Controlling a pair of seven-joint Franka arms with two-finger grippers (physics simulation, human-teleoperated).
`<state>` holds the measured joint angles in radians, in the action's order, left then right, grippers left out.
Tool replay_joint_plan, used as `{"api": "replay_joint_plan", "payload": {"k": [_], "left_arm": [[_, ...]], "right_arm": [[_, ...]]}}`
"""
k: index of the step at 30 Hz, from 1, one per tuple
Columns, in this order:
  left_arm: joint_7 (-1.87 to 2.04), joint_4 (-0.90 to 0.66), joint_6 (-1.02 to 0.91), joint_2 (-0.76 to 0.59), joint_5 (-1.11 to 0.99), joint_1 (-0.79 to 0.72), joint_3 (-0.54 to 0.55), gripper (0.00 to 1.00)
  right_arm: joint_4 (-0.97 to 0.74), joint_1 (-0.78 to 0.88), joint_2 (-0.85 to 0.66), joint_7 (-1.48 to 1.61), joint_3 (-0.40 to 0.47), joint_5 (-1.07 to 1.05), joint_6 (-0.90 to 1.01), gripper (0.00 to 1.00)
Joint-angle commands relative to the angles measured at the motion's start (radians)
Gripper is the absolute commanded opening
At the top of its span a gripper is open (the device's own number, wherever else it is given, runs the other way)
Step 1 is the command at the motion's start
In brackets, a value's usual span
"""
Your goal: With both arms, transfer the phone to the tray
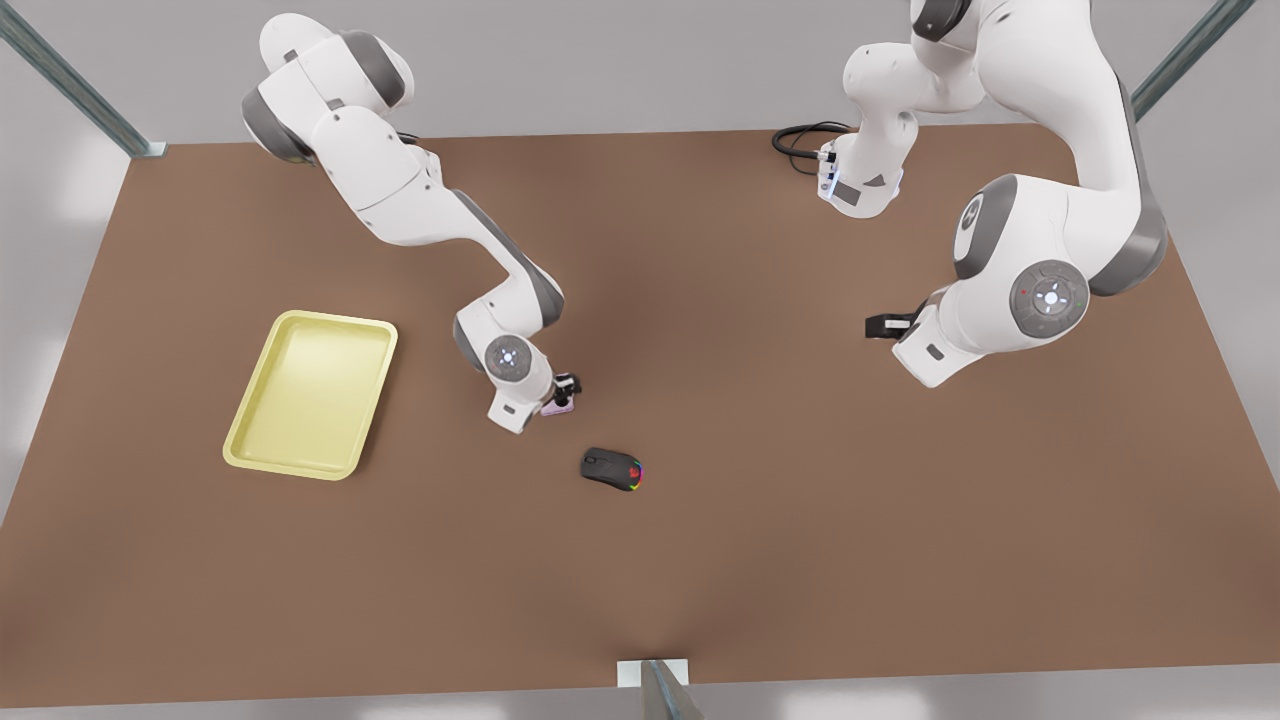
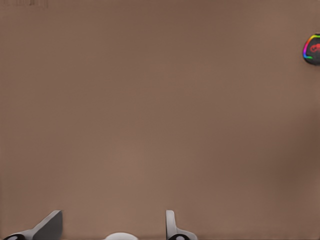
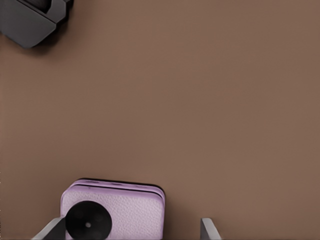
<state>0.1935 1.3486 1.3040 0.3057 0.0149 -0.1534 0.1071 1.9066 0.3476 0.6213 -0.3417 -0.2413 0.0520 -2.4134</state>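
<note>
Bench seen from above, with two arms, two hands, one phone, one tray, one mouse and one cable.

The right arm (on the front view's left) reaches down toward the middle of the bench. Its right hand is set low over the phone. In the front view the phone is mostly hidden by the hand, showing as a pink sliver. In the right wrist view the phone lies flat on the bench, cut off by the frame edge, with one round black lens showing. The right hand is spread wide around it: one fingertip sits at the phone's edge, while the other stands apart from it, so there is no grip.

The left arm (on the front view's right) waits, with the left hand above bare bench. In the left wrist view this hand has its fingers spread and holds nothing.

The tray lies to the left of the phone, apart from it. The mouse lies just nearer than the phone and appears in the left wrist view only as a lit edge. The cable is coiled at the far edge and is partly hidden by the left arm.
</note>
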Motion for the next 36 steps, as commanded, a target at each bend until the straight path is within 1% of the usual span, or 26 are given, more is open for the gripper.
{"api": "replay_joint_plan", "payload": {"k": [1,4,7,11,12,13,15,16,19,20,21,24,25,26,27,28,29,30,32,33,36], "left_arm": [[-0.105,-0.002,0.0,-0.004,0.004,0.0,0.0,1.0],[-0.098,-0.043,0.008,0.0,0.007,0.0,0.002,1.0],[-0.098,-0.051,0.106,-0.005,0.005,0.0,0.0,1.0],[-0.098,-0.065,0.107,-0.017,0.008,0.002,-0.014,1.0],[-0.098,-0.063,0.107,-0.017,0.005,0.002,-0.012,1.0],[-0.097,-0.065,0.106,-0.019,0.005,0.002,-0.014,1.0],[-0.098,-0.063,0.106,-0.02,0.004,0.002,-0.014,1.0],[-0.098,-0.063,0.106,-0.019,0.005,0.002,-0.014,1.0],[-0.097,-0.063,0.106,-0.019,0.005,0.002,-0.014,1.0],[-0.095,-0.063,0.104,-0.019,0.004,0.002,-0.014,1.0],[-0.097,-0.063,0.1,-0.019,0.004,0.002,-0.014,1.0],[-0.097,-0.063,0.1,-0.017,0.002,0.002,-0.014,1.0],[-0.097,-0.063,0.1,-0.016,0.0,0.002,-0.014,1.0],[-0.097,-0.063,0.1,-0.016,-0.001,0.002,-0.014,1.0],[-0.097,-0.063,0.1,-0.016,-0.003,0.002,-0.014,1.0],[-0.097,-0.063,0.1,-0.014,-0.004,0.002,-0.014,1.0],[-0.097,-0.063,0.1,-0.013,-0.004,0.002,-0.014,1.0],[-0.097,-0.062,0.1,-0.013,-0.004,0.002,-0.014,1.0],[-0.097,-0.063,0.1,-0.013,-0.004,0.002,-0.014,1.0],[-0.097,-0.063,0.1,-0.013,-0.004,0.002,-0.014,1.0],[-0.098,-0.063,0.1,-0.013,-0.004,0.002,-0.014,1.0]], "right_arm": [[0.008,0.001,0.0,0.102,-0.003,-0.001,-0.047,1.0],[0.008,0.013,0.003,0.099,-0.006,-0.001,-0.049,1.0],[0.014,0.016,0.014,0.095,-0.007,-0.001,-0.067,1.0],[0.014,0.016,0.021,0.095,-0.007,0.0,-0.067,1.0],[0.012,0.016,0.021,0.093,-0.007,0.0,-0.067,0.95],[0.011,0.018,0.021,0.093,-0.007,0.0,-0.067,0.87],[0.009,0.016,0.017,0.09,-0.007,0.0,-0.064,0.81],[0.006,0.016,0.015,0.089,-0.009,-0.001,-0.059,0.79],[0.003,0.016,0.014,0.09,-0.009,0.0,-0.053,0.78],[-0.004,0.013,-0.012,0.098,-0.01,0.0,-0.049,0.78],[-0.012,0.001,-0.067,0.107,-0.007,-0.001,0.037,0.78],[0.014,-0.067,-0.222,0.133,0.025,-0.003,0.149,0.78],[0.041,-0.085,-0.264,0.138,0.051,-0.003,0.178,0.78],[0.141,-0.149,-0.359,0.196,0.056,-0.004,0.18,0.78],[0.227,-0.179,-0.436,0.25,0.082,-0.004,0.174,0.78],[0.282,-0.18,-0.479,0.328,0.152,-0.008,0.171,0.78],[0.33,-0.197,-0.505,0.441,0.233,-0.054,0.16,0.78],[0.354,-0.202,-0.518,0.559,0.329,-0.064,0.162,0.78],[0.379,-0.22,-0.517,0.728,0.448,-0.064,0.148,0.78],[0.391,-0.229,-0.503,0.757,0.473,-0.064,0.132,0.78],[0.391,-0.251,-0.411,0.771,0.478,-0.086,0.077,0.79]]}}
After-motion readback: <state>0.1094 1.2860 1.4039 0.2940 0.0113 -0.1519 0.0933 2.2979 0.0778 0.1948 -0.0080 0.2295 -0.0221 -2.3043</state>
